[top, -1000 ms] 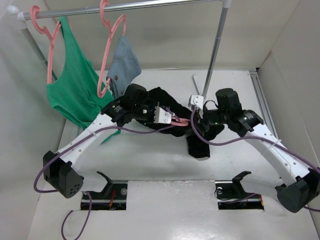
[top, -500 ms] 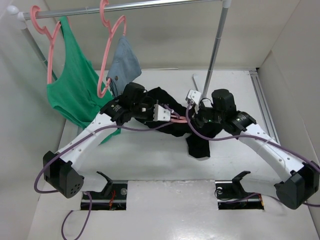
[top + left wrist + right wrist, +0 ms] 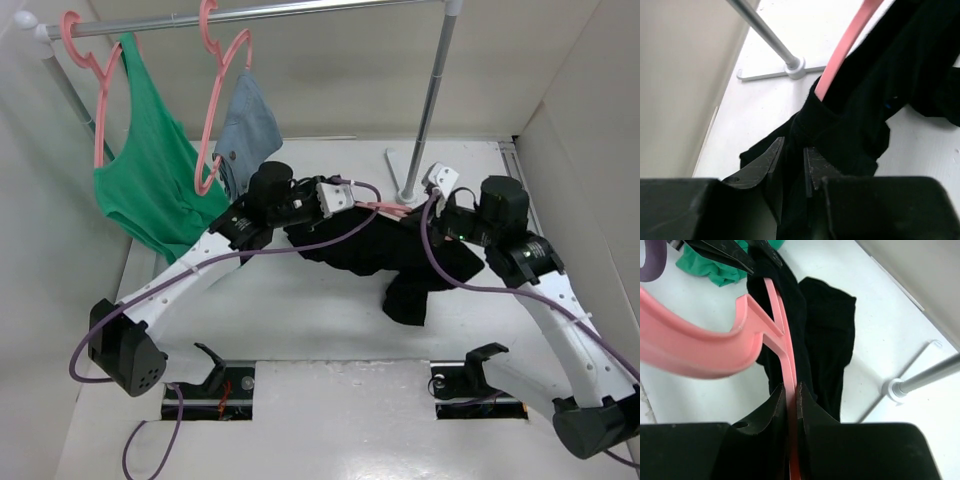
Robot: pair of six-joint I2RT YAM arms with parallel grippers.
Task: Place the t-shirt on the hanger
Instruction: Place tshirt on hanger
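The black t-shirt [image 3: 400, 255] hangs bunched between my two arms, with its lower end trailing on the table. In the top view my left gripper [image 3: 350, 197] is at the shirt's upper left. Its jaws are shut on a fold of the t-shirt [image 3: 850, 125], as the left wrist view of the left gripper [image 3: 792, 149] shows. The pink hanger [image 3: 385, 208] runs from that fold towards my right gripper [image 3: 418, 207]. In the right wrist view my right gripper [image 3: 791, 388] is shut on the hanger's thin bar [image 3: 782, 347]; the hook curves off to the left and the t-shirt [image 3: 827, 335] is draped behind.
A metal clothes rack stands at the back, with its rail [image 3: 260, 12], pole [image 3: 432, 95] and foot [image 3: 407, 192] just behind the grippers. A green tank top [image 3: 140, 170] and a blue-grey garment [image 3: 248, 128] hang at the left on pink hangers. White walls close in both sides.
My right gripper has shut on the hanger's bar and pulled back to the right. The left gripper followed to the right, and the t-shirt rose and stretched between them.
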